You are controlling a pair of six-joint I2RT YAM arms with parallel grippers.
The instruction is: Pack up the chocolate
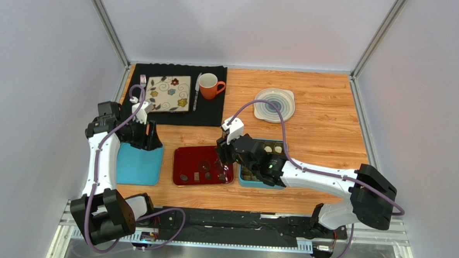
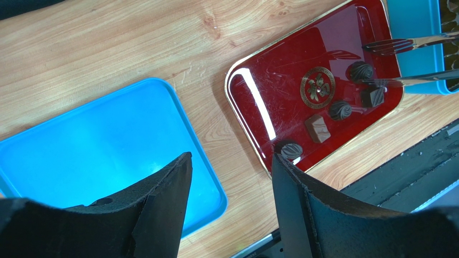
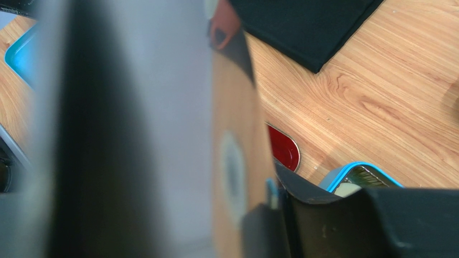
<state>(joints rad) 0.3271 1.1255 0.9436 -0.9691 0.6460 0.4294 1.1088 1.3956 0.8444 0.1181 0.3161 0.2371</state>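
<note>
My left gripper [image 2: 230,161] hangs over the blue lid [image 2: 97,150], fingers well apart, nothing between them. My right gripper [image 1: 220,162] is out over the red tray [image 2: 280,91], clamped on a pair of metal tongs [image 2: 415,79]. On that wrist's own camera the tongs are only a grey blur hard against the finger. Seen from above, the tong tips stand apart over the tray's 3 o'clock side. A round dark bonbon [image 2: 360,70] sits between them, touching or not I cannot tell. A dark square one [image 2: 373,97] lies just beside it. Then a swirled round one [image 2: 340,110], a lighter brown block [image 2: 317,128] and another dark round [image 2: 291,150] string out along the tray's 6 o'clock edge. The lid lies at the tray's 9 o'clock. The teal box [image 2: 416,37] sits at its 3 o'clock, under my right arm, with a few more bonbons [image 1: 267,147] showing in its far row. Up at 12 o'clock a black cloth [image 1: 209,113] carries a flowered plate [image 1: 168,93] and an orange mug [image 1: 209,86]. A white dish [image 1: 275,105] rests at 2 o'clock.
</note>
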